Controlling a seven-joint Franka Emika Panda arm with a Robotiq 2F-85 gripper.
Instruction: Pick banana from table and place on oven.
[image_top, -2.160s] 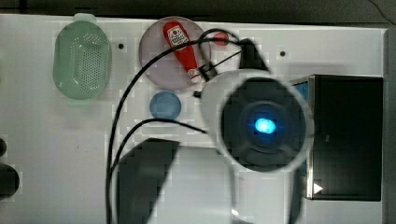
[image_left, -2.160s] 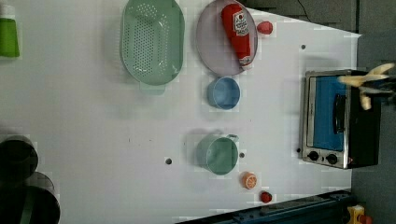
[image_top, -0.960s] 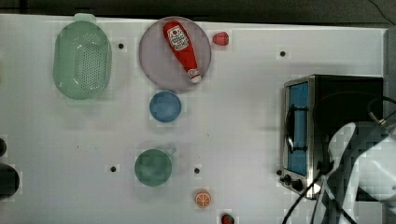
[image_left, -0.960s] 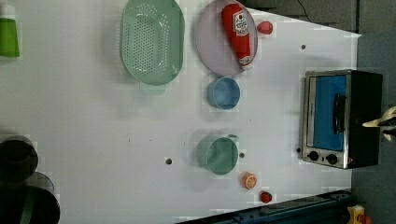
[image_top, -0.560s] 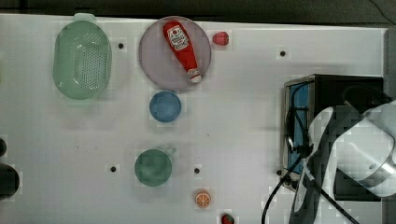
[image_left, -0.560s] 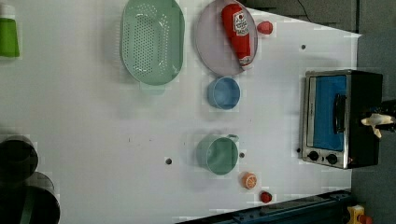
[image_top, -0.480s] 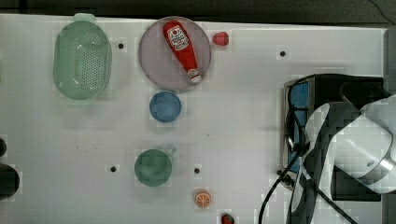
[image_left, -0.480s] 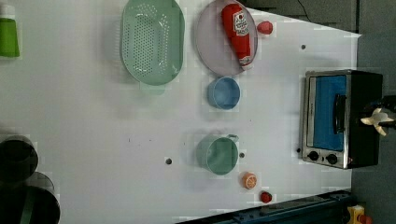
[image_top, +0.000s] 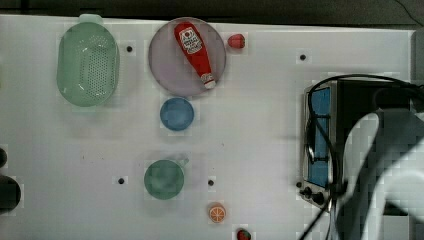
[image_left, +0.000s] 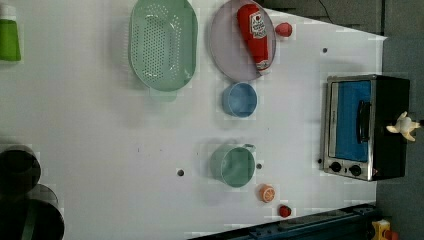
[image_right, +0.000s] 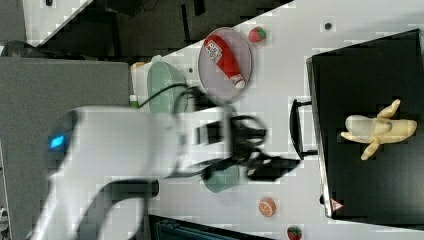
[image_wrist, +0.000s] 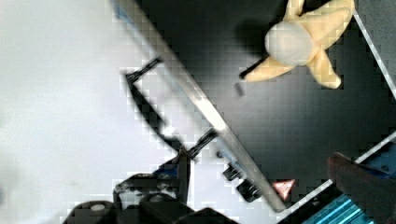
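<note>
Now banana (image_right: 380, 131) alone on oven (image_right: 370, 175) top, apart from wide, empty end effector (image_right: 265, 162).

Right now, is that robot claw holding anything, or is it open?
Gripper: open, holding nothing. The banana lies on top of the oven, apart from the gripper.

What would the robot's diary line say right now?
banana: lying on oven top | hand: open, let go, holding nothing | ketchup bottle: on plate | task: looks done
</note>
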